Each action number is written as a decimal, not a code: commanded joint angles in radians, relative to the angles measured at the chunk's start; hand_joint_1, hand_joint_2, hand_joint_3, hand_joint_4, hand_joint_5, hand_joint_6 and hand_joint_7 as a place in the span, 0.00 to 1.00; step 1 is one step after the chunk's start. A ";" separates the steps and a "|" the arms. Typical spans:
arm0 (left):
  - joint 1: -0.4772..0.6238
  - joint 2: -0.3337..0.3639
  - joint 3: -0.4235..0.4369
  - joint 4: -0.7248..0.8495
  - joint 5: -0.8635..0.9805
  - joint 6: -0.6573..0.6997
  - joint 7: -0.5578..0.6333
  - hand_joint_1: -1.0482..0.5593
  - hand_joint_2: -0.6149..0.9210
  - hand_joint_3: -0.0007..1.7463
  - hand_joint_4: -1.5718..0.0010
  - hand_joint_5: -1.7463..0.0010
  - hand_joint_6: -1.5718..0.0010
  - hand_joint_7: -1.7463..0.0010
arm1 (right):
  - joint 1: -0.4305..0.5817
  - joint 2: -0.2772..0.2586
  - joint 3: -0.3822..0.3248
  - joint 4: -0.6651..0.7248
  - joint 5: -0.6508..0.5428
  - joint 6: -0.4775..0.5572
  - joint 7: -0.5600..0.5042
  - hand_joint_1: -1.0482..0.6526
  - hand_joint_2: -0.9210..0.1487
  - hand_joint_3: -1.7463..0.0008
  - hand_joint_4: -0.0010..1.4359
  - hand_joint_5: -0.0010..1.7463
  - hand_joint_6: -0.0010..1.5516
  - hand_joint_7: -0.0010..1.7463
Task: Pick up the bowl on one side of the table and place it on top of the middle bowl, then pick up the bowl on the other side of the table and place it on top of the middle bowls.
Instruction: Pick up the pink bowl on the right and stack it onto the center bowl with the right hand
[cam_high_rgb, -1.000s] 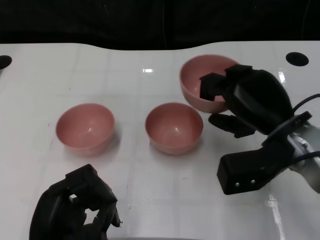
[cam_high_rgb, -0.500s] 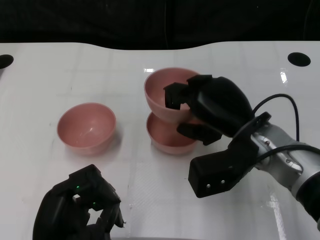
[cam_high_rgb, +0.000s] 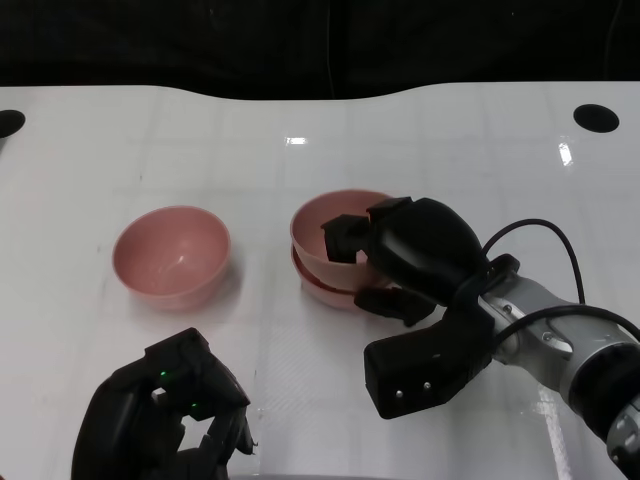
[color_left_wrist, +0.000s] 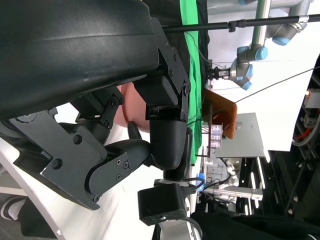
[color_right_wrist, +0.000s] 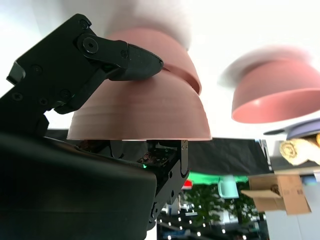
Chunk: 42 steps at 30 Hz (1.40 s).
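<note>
Glossy white table (cam_high_rgb: 200, 130) — dark backdrop (cam_high_rgb: 300, 40) behind, green curtain (color_left_wrist: 192, 30).

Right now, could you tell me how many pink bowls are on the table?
3: the side bowl standing alone, the middle bowl, and the top bowl nested in it, gripped by the right hand.

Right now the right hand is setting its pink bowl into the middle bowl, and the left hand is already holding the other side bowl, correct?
Not quite. The left hand holds nothing; the head view shows it low near the table's front edge, apart from the side bowl, which sits alone on the table. The rest stands: the right hand grips the pink bowl, nested in the middle bowl.
</note>
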 joint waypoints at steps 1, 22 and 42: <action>0.006 0.007 0.001 -0.006 0.001 -0.010 0.005 0.55 0.71 0.70 0.41 0.09 0.43 0.22 | -0.033 0.002 0.006 0.031 0.023 -0.012 0.061 0.43 0.26 0.60 0.47 0.66 0.47 0.38; -0.008 0.008 0.005 0.014 0.012 -0.029 0.016 0.55 0.70 0.70 0.40 0.09 0.42 0.22 | 0.104 -0.126 -0.035 -0.374 0.025 0.086 0.150 0.17 0.00 0.75 0.12 0.15 0.21 0.00; -0.031 0.017 0.016 -0.004 0.013 -0.047 0.020 0.55 0.78 0.58 0.48 0.17 0.48 0.36 | 0.493 -0.269 -0.243 -0.758 0.169 -0.119 0.112 0.29 0.00 0.87 0.16 0.47 0.32 0.06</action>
